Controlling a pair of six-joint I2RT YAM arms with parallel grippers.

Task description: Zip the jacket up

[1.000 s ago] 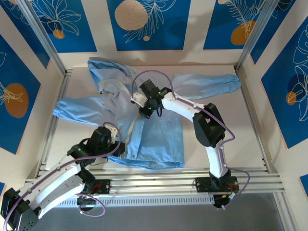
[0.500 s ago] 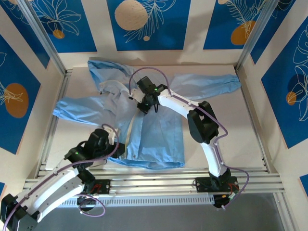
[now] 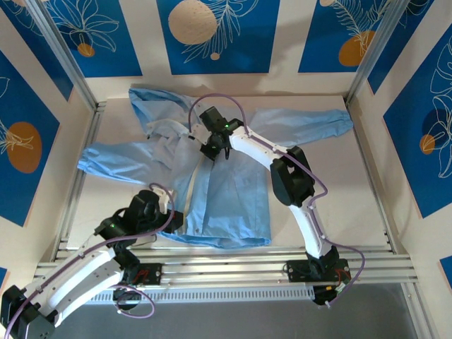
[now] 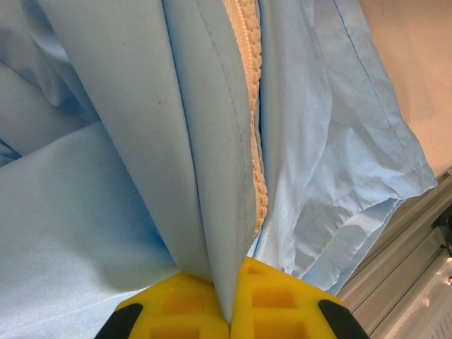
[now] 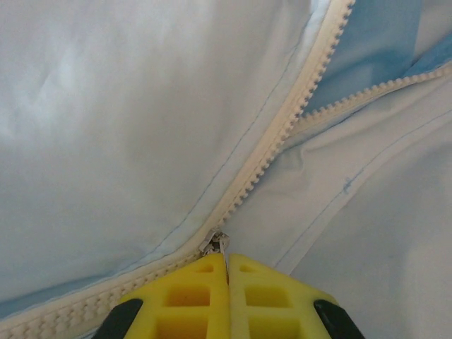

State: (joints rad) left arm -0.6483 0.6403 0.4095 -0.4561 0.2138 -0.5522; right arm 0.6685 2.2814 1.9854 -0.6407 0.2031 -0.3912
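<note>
The light-blue jacket (image 3: 236, 194) lies spread front-up on the table, hood at the far edge and sleeves out to both sides. My right gripper (image 3: 210, 150) is at the upper chest, shut on the metal zipper pull (image 5: 214, 244). Behind the pull the whitish zipper (image 5: 85, 304) is joined; ahead of it the two tooth rows (image 5: 289, 123) split apart. My left gripper (image 3: 175, 216) is at the bottom hem. It is shut on a fold of jacket fabric (image 4: 212, 183) right beside the zipper teeth (image 4: 251, 106).
Aluminium rails (image 3: 226, 263) run along the near edge just below the hem, and they also show in the left wrist view as rails (image 4: 417, 247). A side rail (image 3: 76, 185) borders the left sleeve. Patterned blue walls close in the table on three sides.
My right gripper has slid up the zipper toward the collar, away from the hem. The left gripper has stayed at the hem, still clamped on the fabric.
</note>
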